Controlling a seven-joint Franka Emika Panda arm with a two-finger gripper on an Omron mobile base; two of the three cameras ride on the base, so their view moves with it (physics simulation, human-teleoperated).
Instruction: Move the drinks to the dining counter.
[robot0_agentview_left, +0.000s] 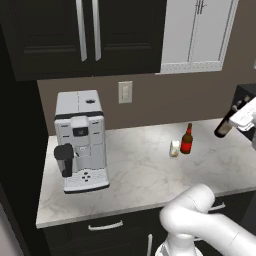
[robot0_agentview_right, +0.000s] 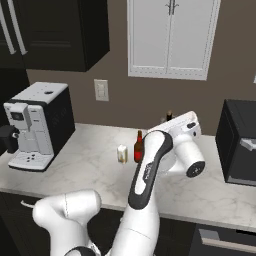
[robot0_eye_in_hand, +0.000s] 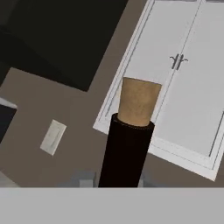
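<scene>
While the gripper (robot0_agentview_left: 239, 116) is clamping the wine bottle (robot0_agentview_left: 223, 126) by its neck (glass, heavy, slippery), the bottle is hanging tilted above the worktop (robot0_agentview_left: 140, 170).

No text, brand or number can be read anywhere. The coffee machine (robot0_agentview_left: 81, 141) at the left of the frame has a small dark front panel, possibly a display, but it is too blurred to read.
</scene>
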